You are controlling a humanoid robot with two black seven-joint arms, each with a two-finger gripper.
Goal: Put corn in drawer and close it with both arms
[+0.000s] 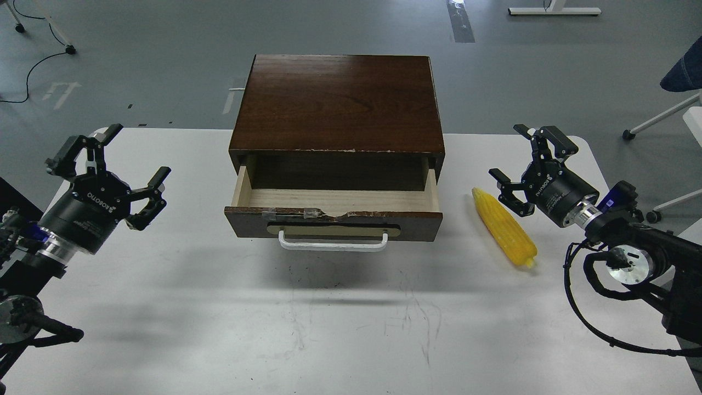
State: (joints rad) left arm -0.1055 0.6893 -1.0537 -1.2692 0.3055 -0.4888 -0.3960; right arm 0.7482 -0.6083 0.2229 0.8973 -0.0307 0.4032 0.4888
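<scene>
White tabletop (340, 329), tapered corn (504, 229), wooden drawer (333, 215)

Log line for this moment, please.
corn: on table, right of drawer | drawer: open, empty | left gripper: open | right gripper: open, beside corn

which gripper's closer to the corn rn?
Right. The right gripper hangs open just right of the corn, near its tip. The left gripper, also open, is across the table, beyond the drawer.

Arms: black, jointed, silver wrist rings, loose black cables.
Left gripper (109, 159): black fingers, white ROBOTIQ lettering.
Right gripper (531, 160): same black build, blue wrist patch.
</scene>
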